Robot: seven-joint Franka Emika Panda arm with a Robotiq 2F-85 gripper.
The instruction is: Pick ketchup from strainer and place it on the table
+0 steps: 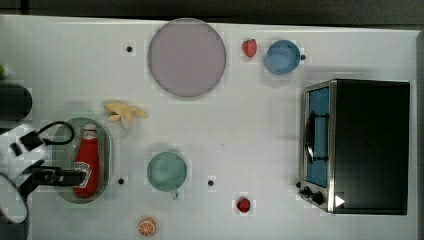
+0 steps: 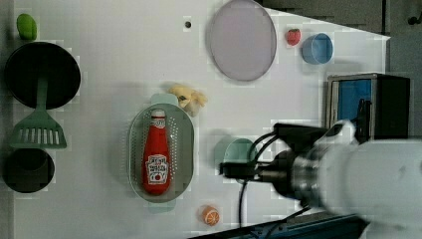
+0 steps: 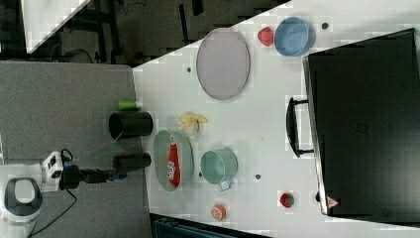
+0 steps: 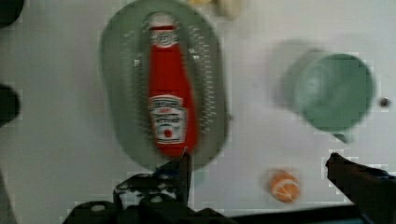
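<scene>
One ketchup bottle lies lengthwise in the one strainer on the table, just ahead of the gripper, whose fingers stand wide apart with nothing between them. Beyond the gripper I count one green cup, one blue cup, one grey plate, two strawberries, one orange slice and one toaster oven. In the top view the arm covers part of the bottle's label, and the pale yellow thing beyond the strainer is perhaps a peeled banana.
</scene>
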